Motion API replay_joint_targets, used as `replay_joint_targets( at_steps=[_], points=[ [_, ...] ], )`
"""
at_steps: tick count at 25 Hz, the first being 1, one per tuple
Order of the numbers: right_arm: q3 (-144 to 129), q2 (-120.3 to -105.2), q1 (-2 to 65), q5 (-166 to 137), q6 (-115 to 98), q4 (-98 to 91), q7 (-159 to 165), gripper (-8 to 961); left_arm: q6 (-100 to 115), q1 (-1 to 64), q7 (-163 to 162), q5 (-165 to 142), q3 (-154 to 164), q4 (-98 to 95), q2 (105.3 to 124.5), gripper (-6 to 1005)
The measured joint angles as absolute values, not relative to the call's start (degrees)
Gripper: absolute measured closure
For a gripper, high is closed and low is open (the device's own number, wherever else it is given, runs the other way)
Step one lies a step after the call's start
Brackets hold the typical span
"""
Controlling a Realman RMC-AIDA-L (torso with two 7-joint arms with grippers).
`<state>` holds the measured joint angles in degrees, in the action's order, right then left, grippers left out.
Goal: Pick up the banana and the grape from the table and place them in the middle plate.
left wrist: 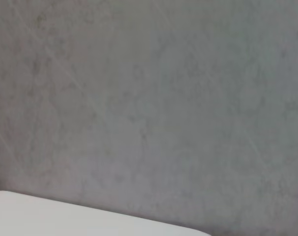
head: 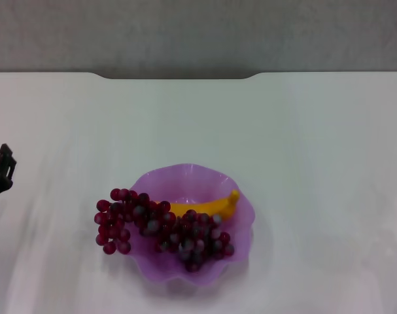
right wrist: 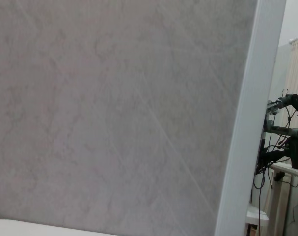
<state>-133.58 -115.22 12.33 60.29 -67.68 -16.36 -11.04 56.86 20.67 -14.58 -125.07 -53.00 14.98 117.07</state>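
Note:
The purple scalloped middle plate (head: 205,275) sits on the white table (head: 303,144) near the front centre. The yellow banana (head: 208,206) lies inside it toward the far side. The dark red-purple grape bunch (head: 159,226) lies across the plate in front of the banana, with its left end hanging over the plate's left rim onto the table. My left gripper (head: 2,171) shows only as a dark tip at the far left edge, well away from the plate. My right gripper is out of view. Both wrist views show mostly the grey wall.
The grey wall (head: 198,33) rises behind the table's notched far edge (head: 178,77). The left wrist view shows a strip of the table (left wrist: 65,216) under the wall. The right wrist view shows a white post (right wrist: 247,123) and other equipment behind it.

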Motion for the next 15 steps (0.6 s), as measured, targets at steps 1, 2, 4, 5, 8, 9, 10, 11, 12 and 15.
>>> replay_joint_targets(
  at_steps=[1,2,4,5,8,9,10,11,12,15],
  points=[
    [-133.58,-115.22,12.32,60.29,-67.66,-16.35,-11.11,953,56.86,20.56,-14.54,-125.06,-53.0,14.94,117.07,293],
    [-133.58,-115.22,12.32,60.29,-67.64,-16.35,-11.16,953,56.86,20.51,-14.42,-125.06,-53.0,14.91,117.07,313],
    [-133.59,-115.22,12.27,60.29,-67.64,-16.33,-11.21,953,56.86,20.48,-14.16,-125.07,-53.0,14.79,117.07,353],
    [-133.59,-115.22,12.23,60.29,-67.64,-16.32,-11.22,953,56.86,20.51,-14.13,-125.07,-52.96,14.57,117.06,372],
    [-133.59,-115.2,12.06,60.29,-67.69,-16.34,-11.23,953,56.86,20.8,-14.09,-125.45,-52.56,13.82,117.06,462],
    [-133.59,-115.18,12.04,60.29,-67.69,-16.37,-11.23,953,56.86,20.86,-14.07,-125.56,-52.43,13.65,117.04,512],
    [-133.6,-115.15,12.04,60.29,-67.7,-16.41,-11.23,953,56.86,20.88,-14.05,-125.64,-52.39,13.56,117.02,561],
    [-133.6,-115.14,12.04,60.29,-67.72,-16.41,-11.24,953,56.86,20.9,-14.03,-125.67,-52.37,13.49,117.0,611],
    [-133.57,-115.13,12.04,60.29,-67.74,-16.36,-11.24,953,56.86,20.9,-14.01,-125.67,-52.35,13.42,116.99,661],
    [-133.15,-115.06,12.04,60.29,-67.8,-16.09,-11.25,953,56.86,20.92,-13.99,-125.69,-52.28,13.37,116.98,771]
  ],
)
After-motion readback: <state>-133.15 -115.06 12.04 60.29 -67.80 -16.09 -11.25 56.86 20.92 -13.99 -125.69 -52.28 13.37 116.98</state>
